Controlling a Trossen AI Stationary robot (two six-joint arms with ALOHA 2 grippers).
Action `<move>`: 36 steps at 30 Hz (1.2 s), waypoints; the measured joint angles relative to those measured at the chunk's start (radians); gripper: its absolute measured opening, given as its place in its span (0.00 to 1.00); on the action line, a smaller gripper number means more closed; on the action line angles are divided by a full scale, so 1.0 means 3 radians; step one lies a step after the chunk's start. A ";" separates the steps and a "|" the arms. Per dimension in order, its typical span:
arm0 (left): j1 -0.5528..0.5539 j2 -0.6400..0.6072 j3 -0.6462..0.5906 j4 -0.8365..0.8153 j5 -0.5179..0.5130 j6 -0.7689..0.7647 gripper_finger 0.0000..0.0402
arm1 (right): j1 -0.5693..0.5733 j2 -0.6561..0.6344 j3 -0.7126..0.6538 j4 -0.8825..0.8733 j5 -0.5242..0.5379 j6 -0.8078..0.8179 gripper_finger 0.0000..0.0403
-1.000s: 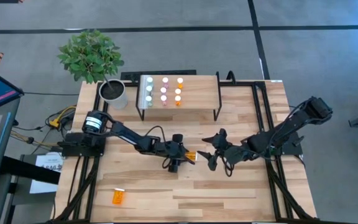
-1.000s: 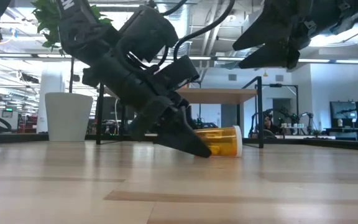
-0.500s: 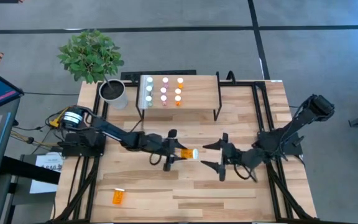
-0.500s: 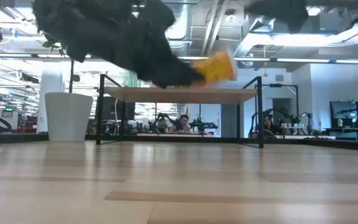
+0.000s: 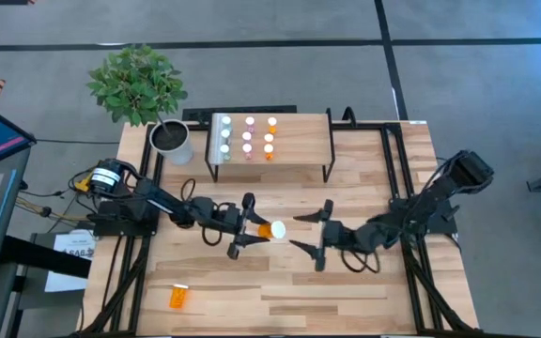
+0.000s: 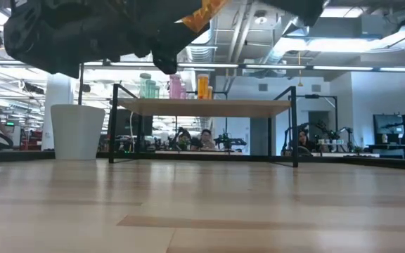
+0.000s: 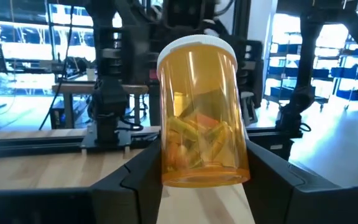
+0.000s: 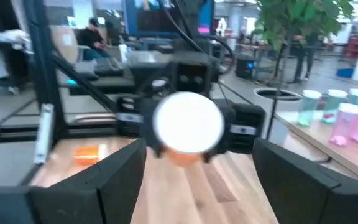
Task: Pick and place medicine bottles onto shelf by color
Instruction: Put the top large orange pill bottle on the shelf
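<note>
Surface: light-wood table (image 5: 346, 291) under both arms, open lab room beyond.
Landmark: shelf (image 5: 299, 139), standing at the far middle of the table.
Nearest to camera edge: second orange bottle (image 5: 178, 297), lying on its side, well in front of the shelf and off to its left.
Left gripper (image 5: 252, 230): in front of the shelf, raised off the table, clamped on the held orange bottle (image 7: 202, 112); fingers (image 7: 135, 186) pressed on both sides of the body near its base.
Held bottle position: cap pointing away from the left wrist toward the right arm, clear of the table.
Right gripper (image 5: 310, 241): just beside the held bottle, in front of the shelf, jaws spread wide, empty, facing the white cap.
On the shelf: small bottles (image 5: 248, 137) in three rows toward its left end, teal, pink, orange.
Beside the shelf: white plant pot (image 5: 171, 141), to its left.
Handling, judged: light, rigid, smooth plastic; likely slippery on the curve.
Best hold, judged: across the mid-body, not the cap.
</note>
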 joint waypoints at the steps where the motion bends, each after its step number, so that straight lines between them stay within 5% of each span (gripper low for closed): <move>1: -0.0007 0.0001 0.0009 -0.0014 -0.0001 0.0001 0.42 | -0.0045 0.0029 0.0005 0.0000 -0.0021 0.0006 0.78; 12: -0.0015 0.0001 0.0015 -0.0009 -0.0045 -0.0003 0.43 | -0.0374 0.0097 0.0182 -0.0006 -0.0800 0.0301 0.78; 36: -0.0018 0.0003 0.0087 -0.0057 0.0002 -0.0063 0.43 | -0.0526 0.0437 0.0497 -0.0350 -0.1030 0.0466 0.78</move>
